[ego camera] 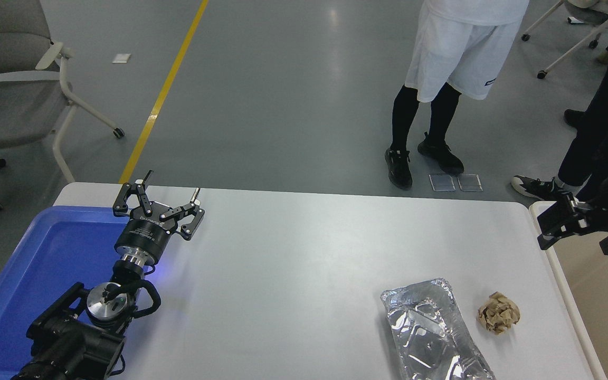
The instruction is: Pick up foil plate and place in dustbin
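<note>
The foil plate (430, 332) lies flat on the white table (309, 253) at the front right, shiny and crinkled, its near end cut off by the picture's bottom edge. The dustbin (561, 274) is a cream bin against the table's right side, only partly in view. My right gripper (542, 229) comes in from the right edge and hovers over the dustbin's far rim, open and holding nothing, well behind the foil plate. My left gripper (172, 184) is parked open at the left, over the blue tray's far right corner.
A crumpled brown paper ball (498, 312) sits just right of the foil plate, between it and the dustbin. A blue tray (45, 264) fills the table's left end. Two people (441, 95) stand beyond the far edge, and a grey chair (13, 79) stands at the far left.
</note>
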Robot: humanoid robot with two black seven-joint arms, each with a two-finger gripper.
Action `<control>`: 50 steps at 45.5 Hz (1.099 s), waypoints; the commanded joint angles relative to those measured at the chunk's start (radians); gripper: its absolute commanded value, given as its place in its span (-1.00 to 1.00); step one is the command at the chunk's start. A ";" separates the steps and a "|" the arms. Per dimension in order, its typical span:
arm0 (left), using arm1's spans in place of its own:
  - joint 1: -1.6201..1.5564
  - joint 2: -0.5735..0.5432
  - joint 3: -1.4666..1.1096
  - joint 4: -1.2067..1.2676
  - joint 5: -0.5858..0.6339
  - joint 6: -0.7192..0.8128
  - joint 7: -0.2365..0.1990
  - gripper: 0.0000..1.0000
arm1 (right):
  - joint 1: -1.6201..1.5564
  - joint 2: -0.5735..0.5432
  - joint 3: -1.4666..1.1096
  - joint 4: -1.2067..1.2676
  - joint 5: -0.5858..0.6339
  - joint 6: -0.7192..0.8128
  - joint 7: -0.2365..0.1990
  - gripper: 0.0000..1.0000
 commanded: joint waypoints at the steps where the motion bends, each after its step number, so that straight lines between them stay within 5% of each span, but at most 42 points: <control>1: 0.000 0.000 0.000 0.000 0.002 0.000 0.000 0.98 | 0.004 0.007 0.001 0.000 0.000 0.000 0.000 1.00; 50: 0.000 0.000 0.000 0.000 0.000 0.000 0.000 0.98 | -0.015 0.053 0.035 -0.001 0.000 0.000 0.002 1.00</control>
